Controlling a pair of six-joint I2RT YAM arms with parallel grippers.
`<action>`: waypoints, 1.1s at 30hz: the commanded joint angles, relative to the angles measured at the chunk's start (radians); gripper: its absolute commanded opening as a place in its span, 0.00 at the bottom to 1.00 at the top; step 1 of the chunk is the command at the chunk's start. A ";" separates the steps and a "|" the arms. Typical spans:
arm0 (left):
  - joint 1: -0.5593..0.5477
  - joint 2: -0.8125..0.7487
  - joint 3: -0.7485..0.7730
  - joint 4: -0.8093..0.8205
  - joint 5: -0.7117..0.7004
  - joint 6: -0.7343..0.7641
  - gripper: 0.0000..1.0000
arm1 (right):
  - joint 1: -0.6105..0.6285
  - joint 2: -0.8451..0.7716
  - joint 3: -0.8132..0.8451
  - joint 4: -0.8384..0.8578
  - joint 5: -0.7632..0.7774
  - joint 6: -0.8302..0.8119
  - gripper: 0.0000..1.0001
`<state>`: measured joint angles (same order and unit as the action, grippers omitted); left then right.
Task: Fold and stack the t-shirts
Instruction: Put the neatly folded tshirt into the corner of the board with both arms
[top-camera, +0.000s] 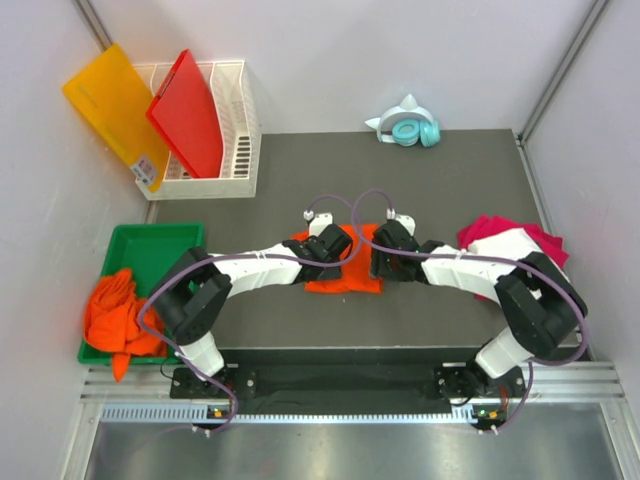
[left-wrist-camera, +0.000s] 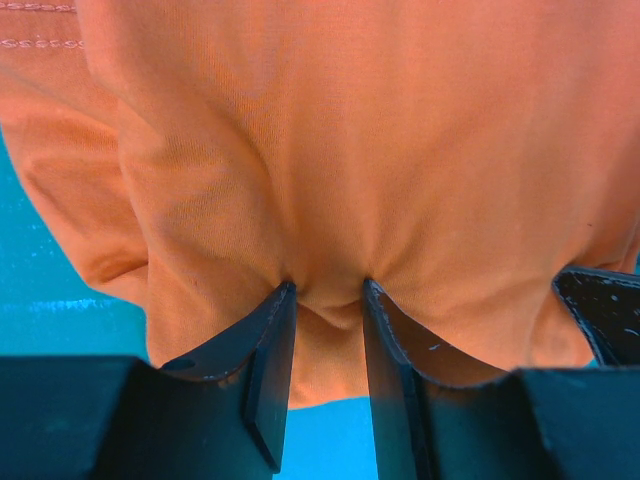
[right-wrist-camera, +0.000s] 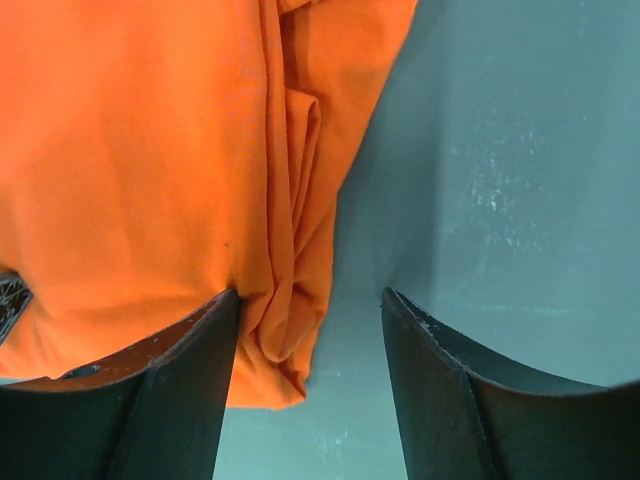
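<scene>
An orange t-shirt (top-camera: 345, 281), partly folded, lies on the dark mat at the centre between both grippers. My left gripper (top-camera: 338, 250) is on its left part. In the left wrist view the jaws (left-wrist-camera: 328, 290) stand close together, pinching a pucker of the orange cloth (left-wrist-camera: 350, 150). My right gripper (top-camera: 383, 258) is at the shirt's right edge. In the right wrist view it (right-wrist-camera: 310, 295) is open, with its left finger on the shirt's bunched edge (right-wrist-camera: 290, 300) and its right finger over bare mat. A white t-shirt (top-camera: 500, 245) lies on a magenta-pink one (top-camera: 548, 240) at the right.
A heap of orange t-shirts (top-camera: 115, 315) spills over the green tray (top-camera: 150, 245) at the left. A white basket (top-camera: 238, 130) at the back left holds a red board (top-camera: 190, 115), with a yellow-orange board (top-camera: 115, 110) beside it. Teal headphones (top-camera: 408, 128) lie at the back.
</scene>
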<state>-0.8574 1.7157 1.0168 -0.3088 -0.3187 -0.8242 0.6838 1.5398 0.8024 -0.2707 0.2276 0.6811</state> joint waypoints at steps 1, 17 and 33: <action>-0.003 0.021 -0.017 -0.029 0.017 -0.004 0.38 | -0.013 0.048 0.038 0.060 0.023 -0.006 0.59; -0.005 0.002 -0.026 -0.047 0.004 0.000 0.38 | -0.018 0.138 -0.002 0.051 -0.014 0.026 0.37; -0.018 -0.103 -0.032 -0.055 -0.068 -0.003 0.47 | -0.017 -0.013 -0.040 -0.037 0.070 0.003 0.00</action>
<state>-0.8627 1.7092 1.0161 -0.3153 -0.3309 -0.8368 0.6765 1.5955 0.7898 -0.1223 0.2153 0.7238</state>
